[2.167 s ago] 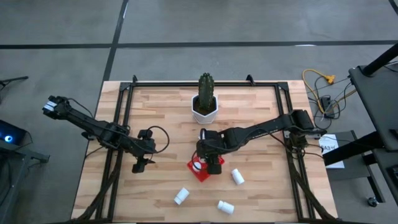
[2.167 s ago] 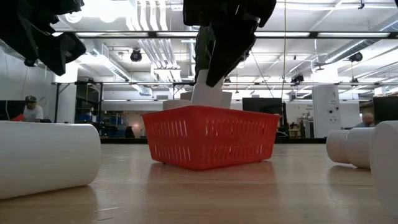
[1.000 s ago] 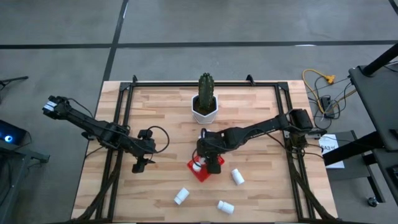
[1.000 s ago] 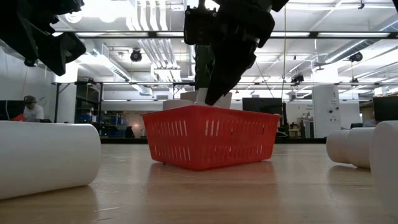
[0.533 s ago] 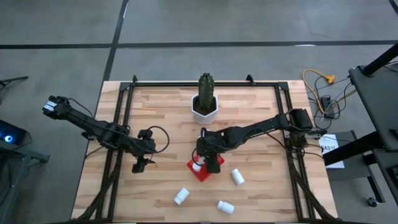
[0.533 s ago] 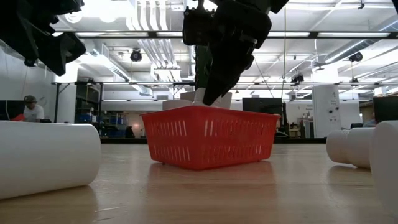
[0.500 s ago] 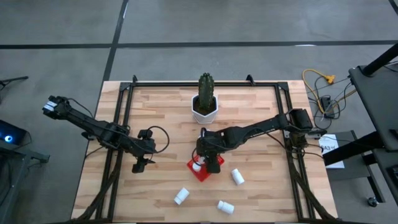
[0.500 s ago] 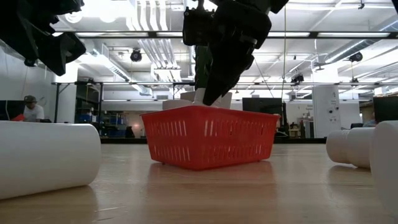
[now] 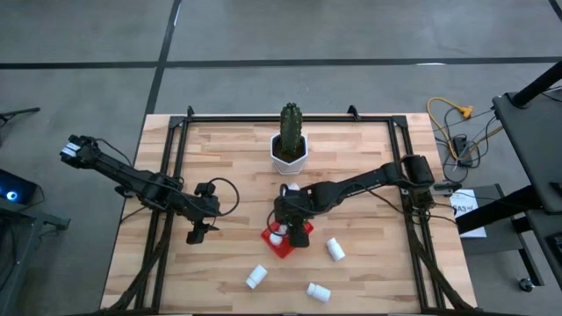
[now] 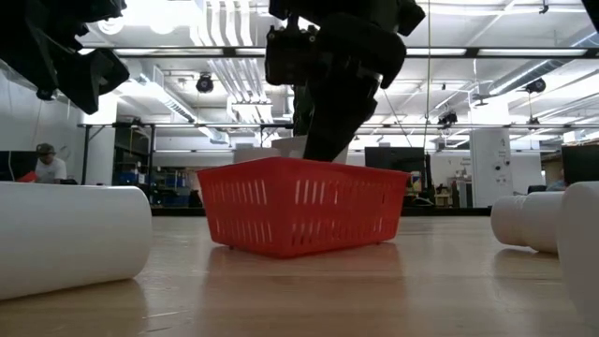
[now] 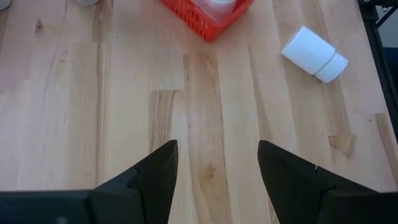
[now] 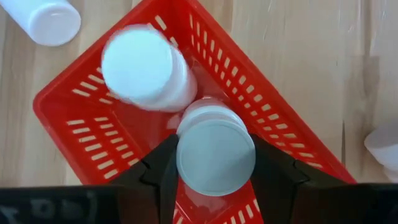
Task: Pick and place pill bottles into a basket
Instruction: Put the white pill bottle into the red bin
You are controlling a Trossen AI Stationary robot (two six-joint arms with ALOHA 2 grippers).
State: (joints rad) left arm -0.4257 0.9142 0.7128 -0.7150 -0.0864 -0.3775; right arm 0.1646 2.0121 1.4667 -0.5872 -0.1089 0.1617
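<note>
Shifted a little toward the left arm's side since half a second ago, the red basket sits near the middle of the bench, with the right claw lowered over it. The right claw is clamped on a white pill bottle, cap up, held upright inside the basket. A second bottle stands in the basket right beside the held one, nearer a corner. From table height, the dark right arm comes down into the basket from above.

Three more bottles lie on their sides on the bare wood toward the bench's front edge: one just beside the basket on the right arm's side, one nearer the left, and one closest to the front edge. A cactus in a white pot stands behind the basket, near the back edge.

The left claw hangs over the left part of the bench, well apart from the basket, its fingers spread and holding nothing.
</note>
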